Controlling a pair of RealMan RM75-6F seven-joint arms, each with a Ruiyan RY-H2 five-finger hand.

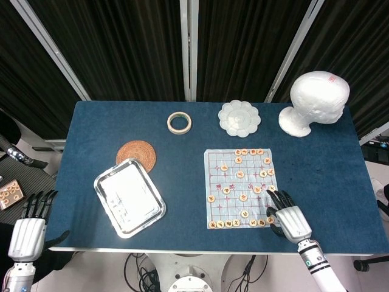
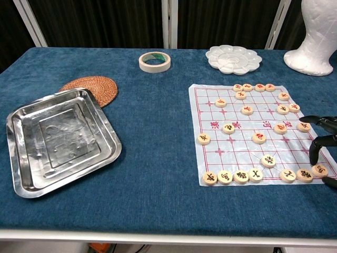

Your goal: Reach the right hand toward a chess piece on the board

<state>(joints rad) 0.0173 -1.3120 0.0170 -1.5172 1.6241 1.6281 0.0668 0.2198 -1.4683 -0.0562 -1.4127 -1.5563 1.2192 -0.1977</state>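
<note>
A white plastic chess board (image 1: 239, 188) (image 2: 247, 132) lies right of the table's middle, with round wooden pieces scattered on it and a row of them along its near edge (image 2: 256, 175). My right hand (image 1: 289, 218) (image 2: 323, 147) hovers over the board's near right corner, fingers spread and pointing up the board. Its dark thumb and index finger close on the last piece in the near row (image 2: 319, 171). The piece is pinched in that hand. My left hand (image 1: 29, 227) hangs off the table's left edge, fingers apart and holding nothing.
A steel tray (image 1: 129, 197) (image 2: 55, 138) sits at the front left beside a woven coaster (image 1: 137, 154). At the back stand a tape roll (image 1: 179, 122), a white flower-shaped palette (image 1: 239, 118) and a white foam head (image 1: 314, 101).
</note>
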